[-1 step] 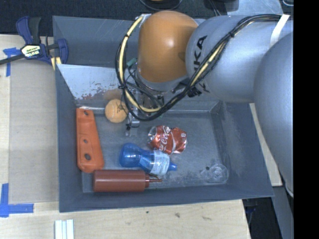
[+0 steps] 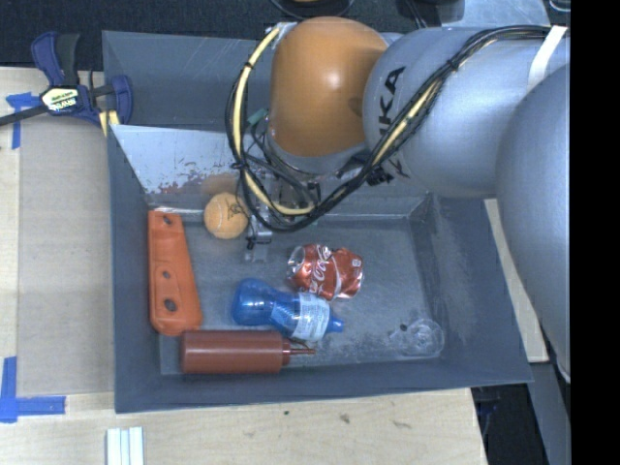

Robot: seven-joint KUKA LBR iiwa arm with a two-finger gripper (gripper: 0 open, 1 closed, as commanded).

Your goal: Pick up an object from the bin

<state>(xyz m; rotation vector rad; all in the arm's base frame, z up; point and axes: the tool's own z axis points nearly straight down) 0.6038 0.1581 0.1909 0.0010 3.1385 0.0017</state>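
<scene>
Near the bin's (image 2: 132,289) back wall, just beside the tan ball (image 2: 226,217), with gripper (image 2: 256,244) low and its opening impossible to tell beneath the orange cover (image 2: 325,85): best to centre over the ball, descend straight, close gently to avoid rolling it away.

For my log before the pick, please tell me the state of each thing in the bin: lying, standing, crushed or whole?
Orange block with holes: lying flat by the view's left wall.
Tan ball: whole, on the floor beside the claw.
Red can: crushed, lying on the floor.
Blue bottle: lying on its side.
Dark red bottle: lying on its side along the near wall.
</scene>
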